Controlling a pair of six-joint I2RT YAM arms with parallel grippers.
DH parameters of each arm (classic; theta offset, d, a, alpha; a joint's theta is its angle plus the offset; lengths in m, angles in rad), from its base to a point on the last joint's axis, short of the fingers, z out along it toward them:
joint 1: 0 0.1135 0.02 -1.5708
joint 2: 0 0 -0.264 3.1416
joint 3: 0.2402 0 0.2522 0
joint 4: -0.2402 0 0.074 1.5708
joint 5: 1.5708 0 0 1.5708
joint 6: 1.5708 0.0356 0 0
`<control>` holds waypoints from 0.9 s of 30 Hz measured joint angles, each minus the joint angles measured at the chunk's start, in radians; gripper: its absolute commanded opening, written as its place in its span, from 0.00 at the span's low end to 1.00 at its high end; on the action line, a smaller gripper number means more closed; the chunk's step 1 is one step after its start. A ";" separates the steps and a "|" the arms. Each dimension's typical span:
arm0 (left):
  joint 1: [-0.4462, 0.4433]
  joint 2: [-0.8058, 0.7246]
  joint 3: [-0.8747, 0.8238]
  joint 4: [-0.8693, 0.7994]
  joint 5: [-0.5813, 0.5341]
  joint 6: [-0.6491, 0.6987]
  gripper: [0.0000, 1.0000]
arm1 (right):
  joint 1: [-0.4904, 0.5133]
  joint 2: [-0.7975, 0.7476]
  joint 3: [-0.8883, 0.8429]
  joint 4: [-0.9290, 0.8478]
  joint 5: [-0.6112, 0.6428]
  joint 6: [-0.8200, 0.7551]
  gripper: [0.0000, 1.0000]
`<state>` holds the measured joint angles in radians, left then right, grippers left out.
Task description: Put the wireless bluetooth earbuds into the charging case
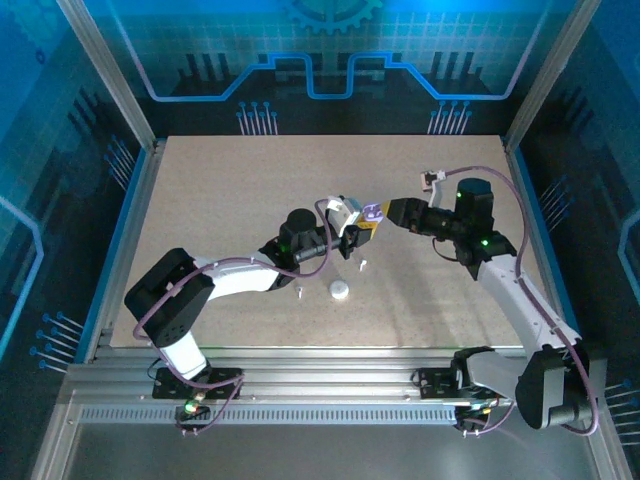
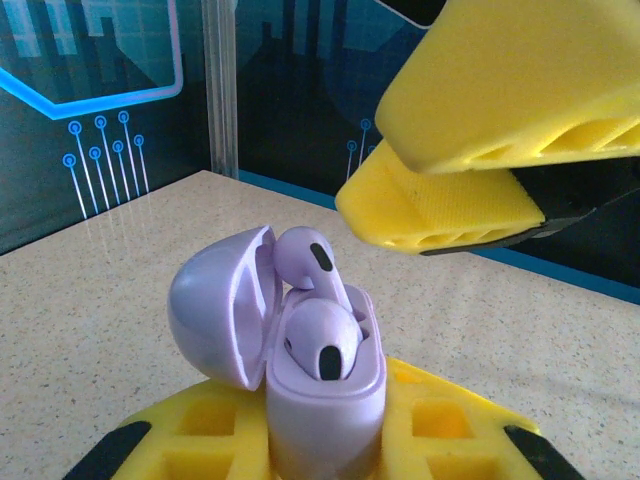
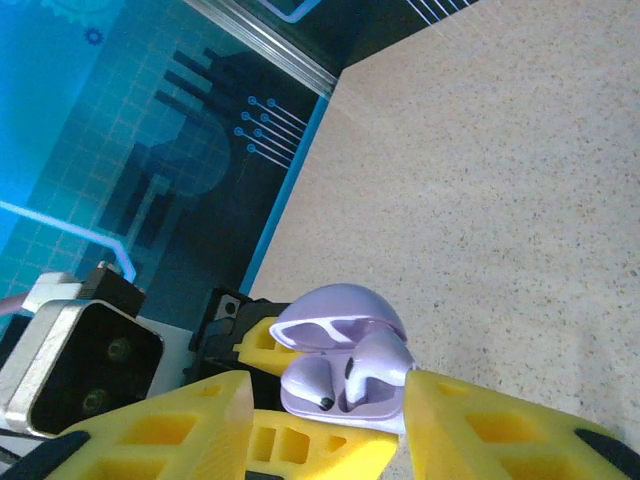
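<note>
Our left fingers [image 2: 440, 430] are clenched on the open lilac charging case [image 2: 325, 420]. One purple earbud [image 2: 322, 345] sits in its well; a second purple earbud [image 2: 305, 255] leans up beside it. Our right fingers [image 2: 440, 205] hang parted just above, grasping nothing. Two white earbuds [image 1: 363, 265] [image 1: 299, 292] lie on the worktop [image 1: 220, 220].

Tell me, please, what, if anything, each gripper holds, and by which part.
The left gripper holds the purple charging case by its lower body. The right gripper holds nothing.

Pale purple charging case [image 2: 322, 410], purple earbuds [image 2: 318, 335], yellow right gripper [image 3: 335, 420], speckled beige table [image 2: 100, 300]
</note>
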<state>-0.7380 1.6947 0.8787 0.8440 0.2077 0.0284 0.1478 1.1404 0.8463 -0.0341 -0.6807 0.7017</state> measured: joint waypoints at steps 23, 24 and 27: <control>0.000 0.000 0.000 0.000 0.000 0.000 0.15 | 0.014 0.033 0.033 -0.007 0.026 -0.003 0.48; 0.000 0.000 0.000 0.000 0.000 0.000 0.15 | 0.016 0.035 0.033 -0.006 0.026 -0.003 0.47; 0.000 0.000 0.000 0.000 0.003 0.000 0.15 | 0.023 0.044 0.033 -0.002 0.021 -0.002 0.44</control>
<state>-0.7380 1.6947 0.8787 0.8440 0.2111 0.0284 0.1711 1.1847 0.8791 -0.0364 -0.6594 0.6994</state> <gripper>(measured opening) 0.224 0.458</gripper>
